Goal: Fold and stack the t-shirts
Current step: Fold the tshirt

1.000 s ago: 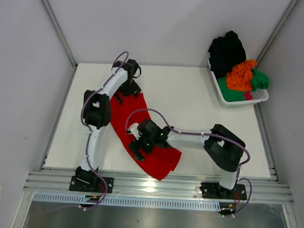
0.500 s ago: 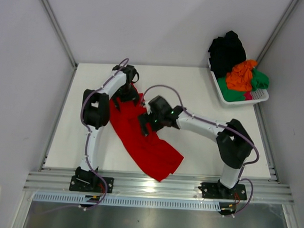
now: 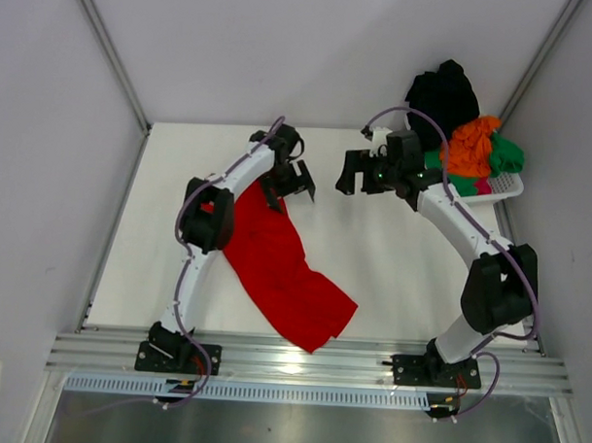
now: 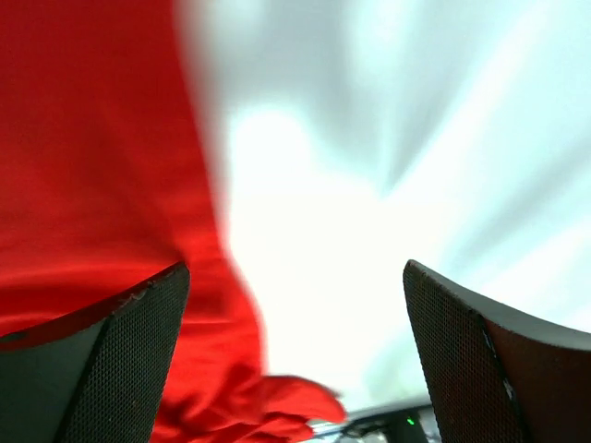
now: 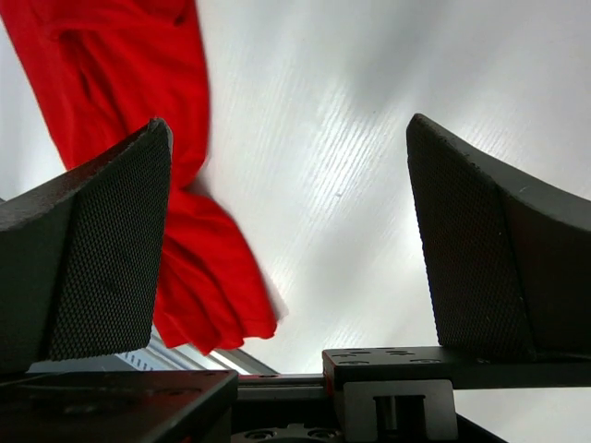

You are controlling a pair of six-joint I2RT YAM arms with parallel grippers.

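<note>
The red t-shirt point(image 3: 285, 270) lies as a long diagonal band, left of centre. The left gripper point(image 3: 293, 192) is still low by its upper edge and the right gripper point(image 3: 356, 183) has been lifted off it, all 4 fingers spread, nothing held. The right one has been swung toward the far-right basket point(image 3: 469, 199); more work on the red shirt is probably wanted next.

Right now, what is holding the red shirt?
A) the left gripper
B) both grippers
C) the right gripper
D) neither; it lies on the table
D: the red shirt lies loose on the table, while the left gripper and the right gripper are both open with nothing between their fingers.
</note>
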